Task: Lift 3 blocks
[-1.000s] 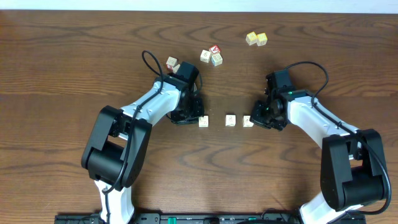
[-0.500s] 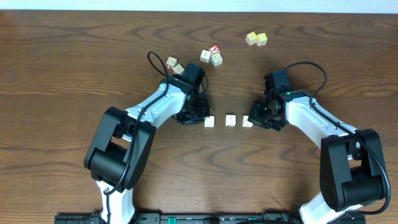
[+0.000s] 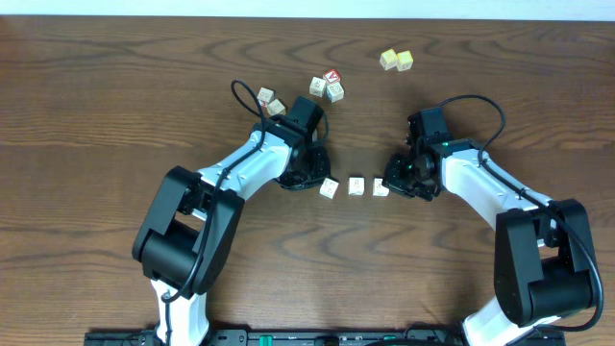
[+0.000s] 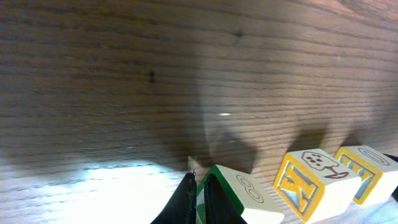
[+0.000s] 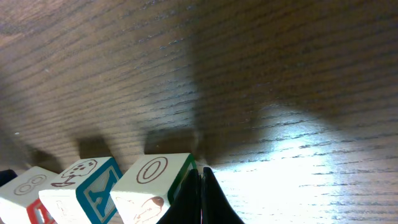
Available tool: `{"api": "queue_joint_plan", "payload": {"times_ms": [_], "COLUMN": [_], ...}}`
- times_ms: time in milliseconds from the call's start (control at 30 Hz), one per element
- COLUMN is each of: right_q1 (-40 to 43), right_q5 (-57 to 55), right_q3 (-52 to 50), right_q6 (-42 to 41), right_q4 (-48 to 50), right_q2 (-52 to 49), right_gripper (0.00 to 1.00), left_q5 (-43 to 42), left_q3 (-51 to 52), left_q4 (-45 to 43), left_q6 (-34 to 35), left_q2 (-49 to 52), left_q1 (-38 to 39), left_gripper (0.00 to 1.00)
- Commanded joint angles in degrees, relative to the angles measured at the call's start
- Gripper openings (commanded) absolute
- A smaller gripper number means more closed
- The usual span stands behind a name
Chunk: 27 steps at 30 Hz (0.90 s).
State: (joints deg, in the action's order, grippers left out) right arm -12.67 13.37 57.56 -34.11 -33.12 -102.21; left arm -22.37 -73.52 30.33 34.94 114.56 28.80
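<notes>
**Surface** (image 3: 115, 86): dark wood grain; every item rests on it.

**Blocks:** three cream cubes lie in one row near the middle of the surface, between the two end effectors. The row's long axis runs left to right.
- The left block (image 3: 329, 187) is turned out of square with the row, with one corner toward the left arm (a cube has no long axis of its own; only the row does).
- The middle block (image 3: 356, 185) and right block (image 3: 381, 187) sit squarer to the row.
- The overhead view shows narrow gaps between all three.
- All three lie flat on the surface, printed faces up.

**Left end effector** (image 3: 313, 180): clenched, fingers (image 4: 188, 198) pressed together with nothing between them. The tips are low at the surface, at the green-edged side of the left block. Whether they touch it cannot be confirmed.

**Right end effector** (image 3: 391, 185): clenched in the same way and empty. Its tips are at the outer side of the right block, whose top face shows an oval ring in the right wrist view.

**Other items**, all well apart from the row:
- a cluster of three cubes (image 3: 327, 85), one with a red top
- a pair of cubes (image 3: 269, 99) beside the left arm's cable
- two yellow-green cubes (image 3: 395, 60) near the far edge
</notes>
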Motion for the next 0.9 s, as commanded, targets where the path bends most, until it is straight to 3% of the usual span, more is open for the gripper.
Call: {"api": "queue_joint_plan", "payload": {"times_ms": [0, 700, 867], "right_q1": [-0.5, -4.2, -4.2], "right_q5": [1.0, 0.3, 0.2], "right_q3": [-0.3, -0.3, -0.3], "right_q6": [-0.3, -0.6, -0.5], "right_q4": [0.2, 2.1, 2.0], "right_q2": [0.2, 0.2, 0.2], "right_gripper": [0.01, 0.01, 0.02], "left_q5": [-0.2, -0.1, 0.0], "left_q3": [0.2, 0.2, -0.2], "left_q4": [-0.7, -3.7, -1.7], "left_q6": [1.4, 3.3, -0.9], "left_q2": [0.5, 0.5, -0.9], "left_q1": [1.1, 1.8, -0.2], "left_gripper": [0.08, 0.08, 0.07]}}
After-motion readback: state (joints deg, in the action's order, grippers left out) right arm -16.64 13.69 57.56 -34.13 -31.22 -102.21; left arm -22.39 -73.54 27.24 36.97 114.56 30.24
